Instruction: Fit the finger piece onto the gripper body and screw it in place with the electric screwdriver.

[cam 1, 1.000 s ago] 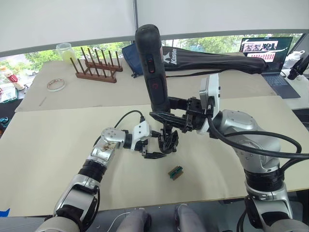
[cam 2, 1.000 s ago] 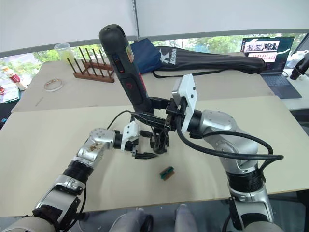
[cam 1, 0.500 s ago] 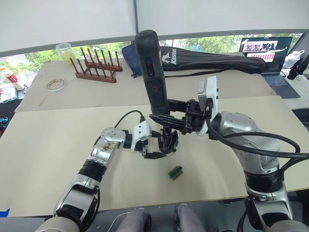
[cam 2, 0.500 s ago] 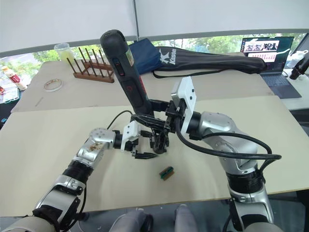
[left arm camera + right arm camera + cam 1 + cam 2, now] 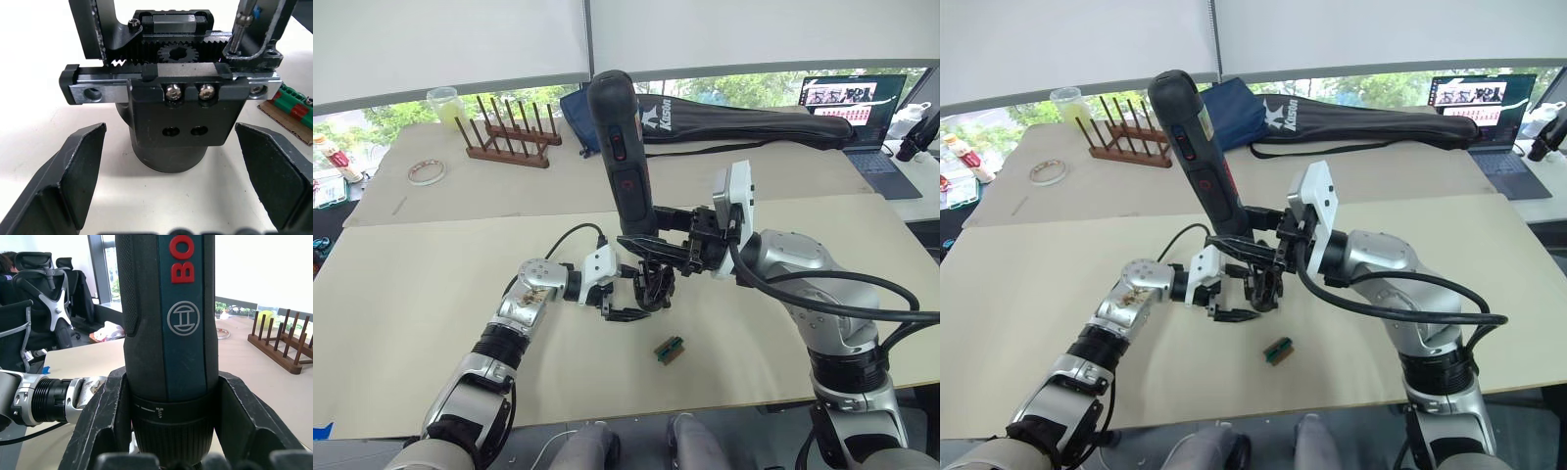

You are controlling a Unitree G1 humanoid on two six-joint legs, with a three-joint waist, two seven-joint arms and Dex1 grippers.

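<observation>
The electric screwdriver (image 5: 622, 147) stands nearly upright, and my right gripper (image 5: 651, 242) is shut around its lower barrel (image 5: 168, 382). Its thin metal bit (image 5: 240, 27) comes down onto the gripper body (image 5: 171, 122), a black block with a toothed rail that stands on the table (image 5: 654, 286). A black finger piece (image 5: 266, 34) sits on the rail's end right beside the bit. My left gripper (image 5: 625, 294) is open, with a finger (image 5: 73, 171) on each side of the body and not touching it.
A tiny green block (image 5: 669, 350) lies on the beige table (image 5: 431, 294) just in front of the gripper body. At the back are a wooden peg rack (image 5: 509, 137), a tape roll (image 5: 428, 172), a long black bag (image 5: 754, 122) and a laptop (image 5: 857, 108).
The screwdriver has sunk slightly and tilted a little, with my right wrist following. The left gripper and the gripper body have stayed put.
</observation>
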